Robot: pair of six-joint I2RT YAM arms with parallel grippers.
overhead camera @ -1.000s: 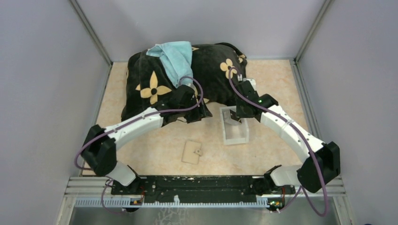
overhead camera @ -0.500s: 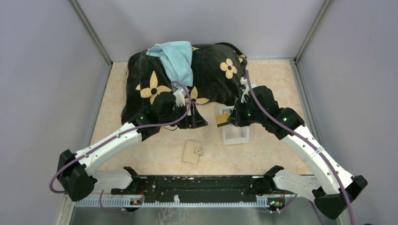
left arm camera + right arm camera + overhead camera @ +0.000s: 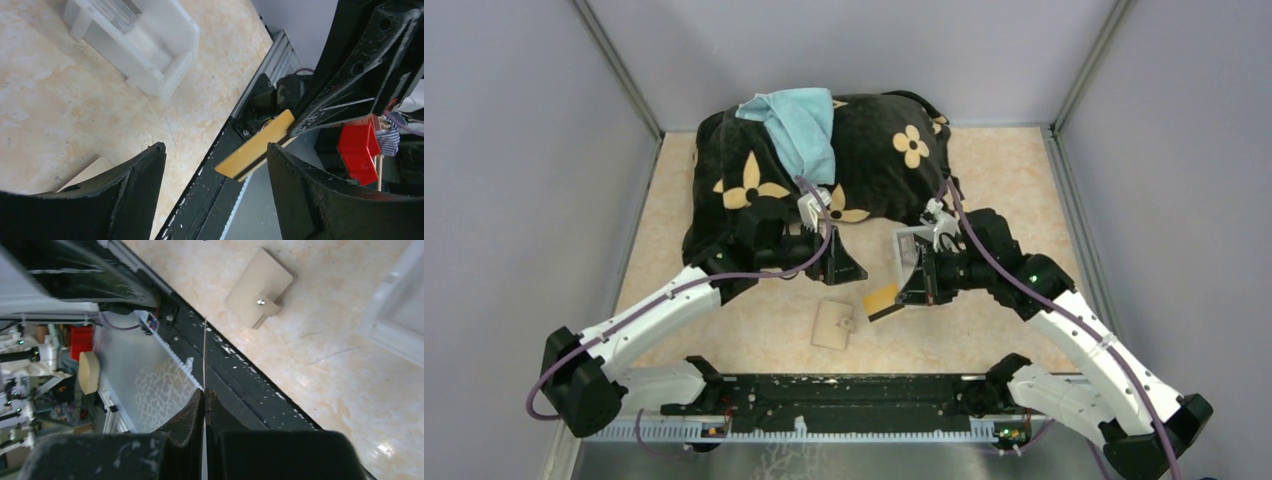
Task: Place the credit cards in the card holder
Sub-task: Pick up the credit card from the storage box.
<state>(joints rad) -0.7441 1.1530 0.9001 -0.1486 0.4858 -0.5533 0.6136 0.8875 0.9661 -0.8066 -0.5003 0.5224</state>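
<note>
From above, the right pincer (image 3: 902, 298) pinches a thin gold-yellow plastic card (image 3: 882, 298) in the air, near the small tan leather card holder (image 3: 832, 326) on the counter (image 3: 754, 330); left wrist: the left pincer (image 3: 215, 155) is wide and empty; right wrist: the holder looks snapped shut, so no card seems in yet.

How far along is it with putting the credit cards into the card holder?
Nothing looks stowed: the card holder lies snapped shut on the table. In hand: the right gripper pinches a gold card beside it; the left gripper stands open nearby. Still to do: open the holder, slot the card in.
</note>
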